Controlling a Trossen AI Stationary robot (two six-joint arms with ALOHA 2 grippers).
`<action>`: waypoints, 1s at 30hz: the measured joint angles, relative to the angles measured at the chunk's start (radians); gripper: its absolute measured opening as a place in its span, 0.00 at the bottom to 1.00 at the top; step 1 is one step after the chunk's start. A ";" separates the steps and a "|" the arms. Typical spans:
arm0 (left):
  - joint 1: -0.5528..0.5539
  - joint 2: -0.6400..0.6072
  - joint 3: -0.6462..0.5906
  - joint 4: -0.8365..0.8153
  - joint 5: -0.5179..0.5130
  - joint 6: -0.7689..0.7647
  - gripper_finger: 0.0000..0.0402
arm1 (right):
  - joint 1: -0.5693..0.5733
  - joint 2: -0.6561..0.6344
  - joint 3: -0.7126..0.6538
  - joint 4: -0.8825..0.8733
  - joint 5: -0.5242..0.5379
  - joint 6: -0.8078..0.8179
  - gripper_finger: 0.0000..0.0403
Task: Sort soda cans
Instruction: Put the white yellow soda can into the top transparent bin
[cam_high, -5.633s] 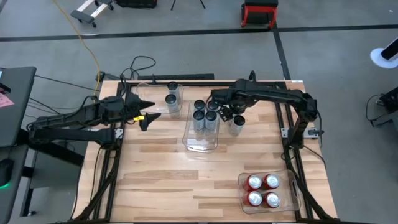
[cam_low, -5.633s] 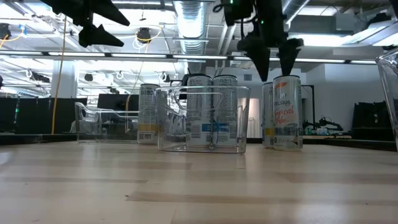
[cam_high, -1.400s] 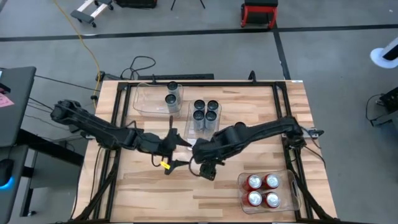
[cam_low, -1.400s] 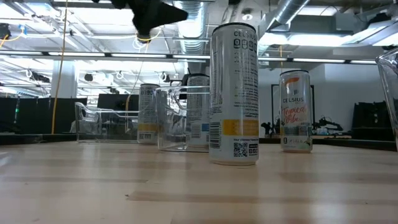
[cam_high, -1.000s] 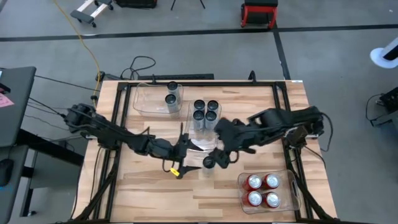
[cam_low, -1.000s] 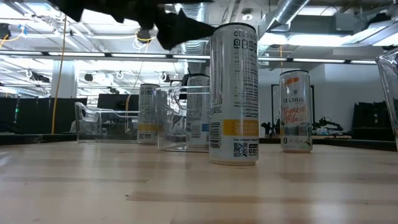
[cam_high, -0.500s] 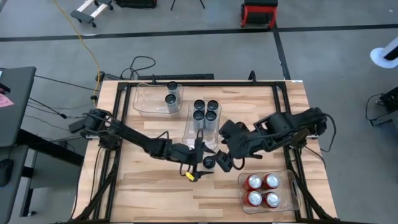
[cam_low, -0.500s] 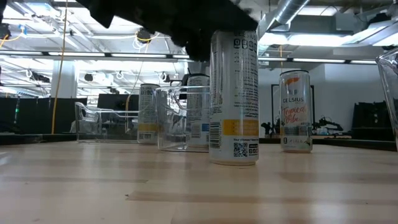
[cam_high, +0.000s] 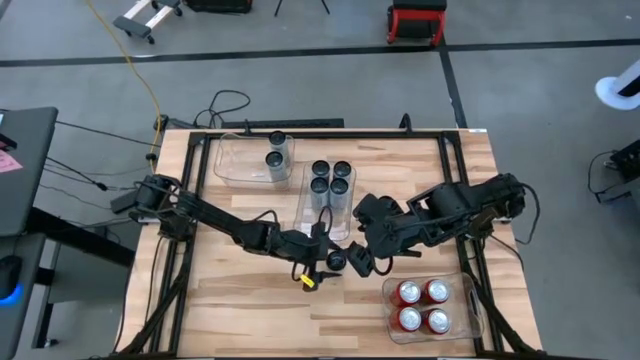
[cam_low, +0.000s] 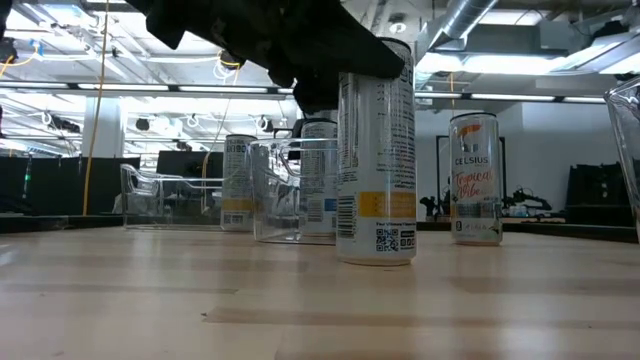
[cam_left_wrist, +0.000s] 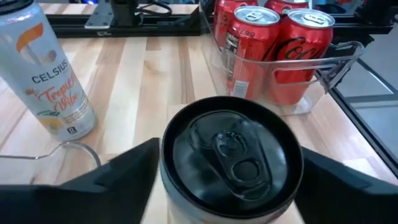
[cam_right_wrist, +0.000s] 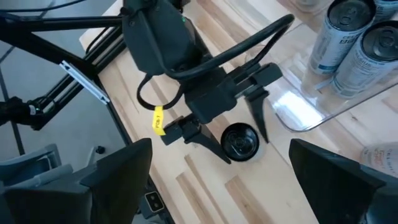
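A silver can with a yellow band and a black top (cam_low: 376, 160) stands upright on the table's near middle (cam_high: 337, 261). My left gripper (cam_high: 326, 263) reaches in from the table's left. Its open fingers stand on either side of the can's upper part (cam_left_wrist: 231, 124), seen from above in the right wrist view (cam_right_wrist: 241, 140). My right gripper (cam_high: 361, 258) hovers open just right of the can, touching nothing. A second silver can with an orange label (cam_low: 475, 178) stands upright farther back. My left gripper has one finger (cam_left_wrist: 127, 171) on each side of the can's top rim (cam_left_wrist: 171, 134), coming level from the table's left. The can stands upright on the table. Whether the fingers touch it, I cannot tell.
A clear bin (cam_high: 322, 232) at the far middle holds several dark-topped cans. Another clear bin (cam_high: 232, 160) at the far left holds two cans. A bin (cam_high: 455, 330) at the near right corner holds several red cans (cam_left_wrist: 258, 37).
My left gripper has travelled toward the table's right and come down over the standing can, so its fingers now flank the can's top. The right arm has risen and moved toward the table's near side. The can has been moved from beside the middle bin to the near middle.
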 joint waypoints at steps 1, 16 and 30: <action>0.000 0.000 0.000 0.000 0.001 0.001 0.74 | 0.000 0.000 0.000 -0.002 0.000 0.000 0.98; 0.076 -0.372 0.000 -0.326 -0.014 -0.121 0.62 | -0.051 0.000 0.000 -0.051 0.001 -0.029 0.98; 0.302 -0.820 0.052 -0.837 -0.317 -0.034 0.62 | -0.078 0.000 0.000 -0.016 0.001 -0.073 0.98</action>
